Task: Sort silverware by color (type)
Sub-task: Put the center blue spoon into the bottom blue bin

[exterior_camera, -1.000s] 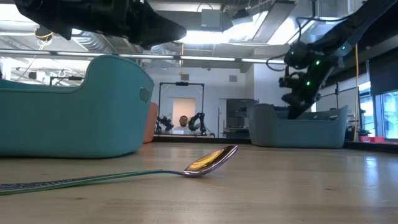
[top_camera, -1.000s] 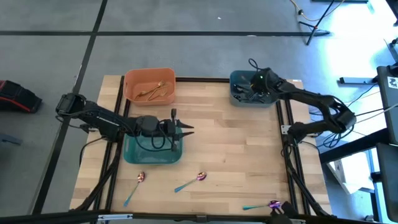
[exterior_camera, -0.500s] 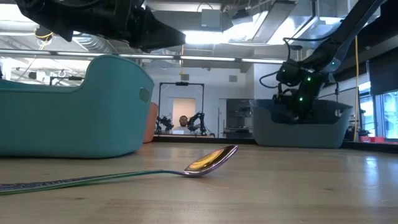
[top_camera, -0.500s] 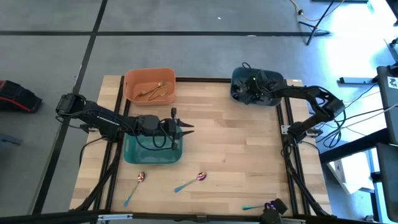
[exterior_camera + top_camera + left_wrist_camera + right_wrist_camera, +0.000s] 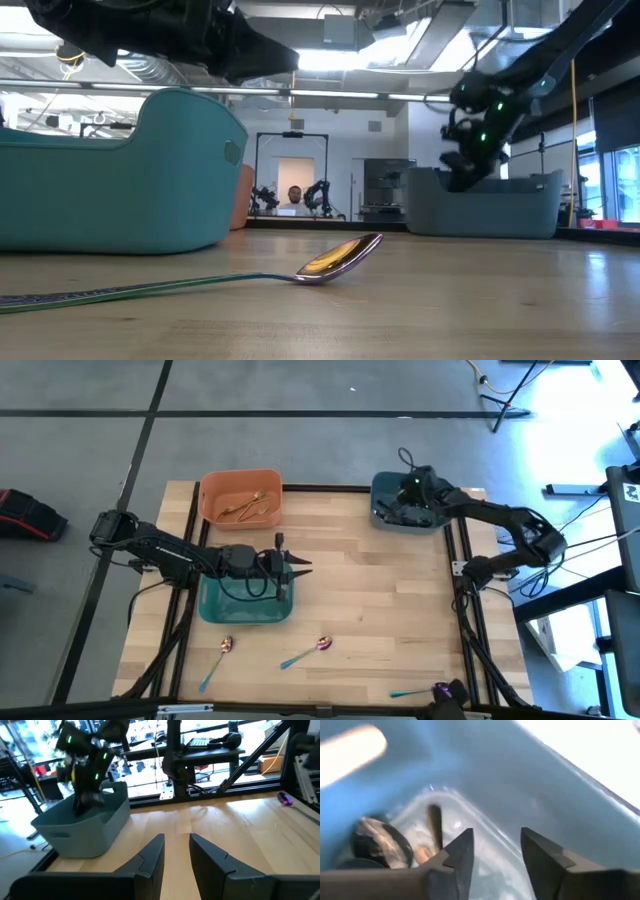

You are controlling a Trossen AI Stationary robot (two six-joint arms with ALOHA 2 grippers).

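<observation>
Gold silverware lies in the orange bin at the far left. Black silverware lies on the floor of the blue-grey bin at the far right. My right gripper hovers open just inside that bin, with nothing between its fingers. Three iridescent spoons lie flat on the wood: one near left, one near the middle, one at the front edge. My left gripper waits open and empty over the right rim of the teal bin.
The teal bin stands between the orange bin and the near spoons. Bare wood lies between the teal bin and the blue-grey bin. Black frame rails run along the table's left and right sides. A person sits far back in the room.
My right gripper has dipped down into the blue-grey bin and risen again to just inside its rim. My left gripper has kept still.
</observation>
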